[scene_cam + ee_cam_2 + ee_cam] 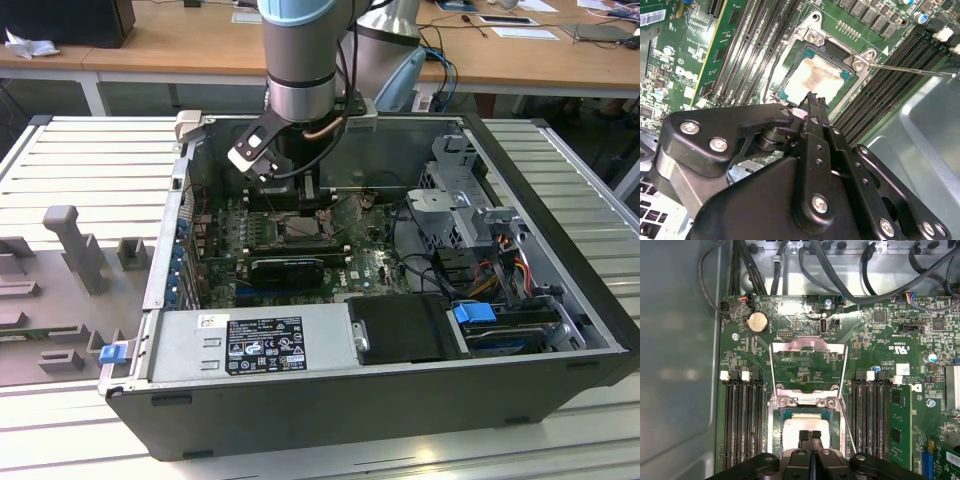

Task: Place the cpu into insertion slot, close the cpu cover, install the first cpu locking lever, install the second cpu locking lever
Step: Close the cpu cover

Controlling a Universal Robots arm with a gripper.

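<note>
The cpu [807,424] [816,77], a pale square chip with a smeared top, lies in the insertion slot [774,440] [790,60] on the green board. The cpu cover [807,346] is swung open away from the slot, hinged at two screws, and the board shows through its window. Thin lever rods [845,390] [910,70] stand loose beside it. My gripper [810,434] [813,96] [305,205] is shut with nothing between its fingers. Its tips are over the chip's near edge, and I cannot tell if they touch it.
Black memory slots [742,425] [871,420] flank the socket. Cables [840,270] run along the case wall beyond the board. In the exterior view, a drive cage [470,230] and power supply [260,345] fill the open case [560,260]. Grey fixtures [70,245] stand outside it.
</note>
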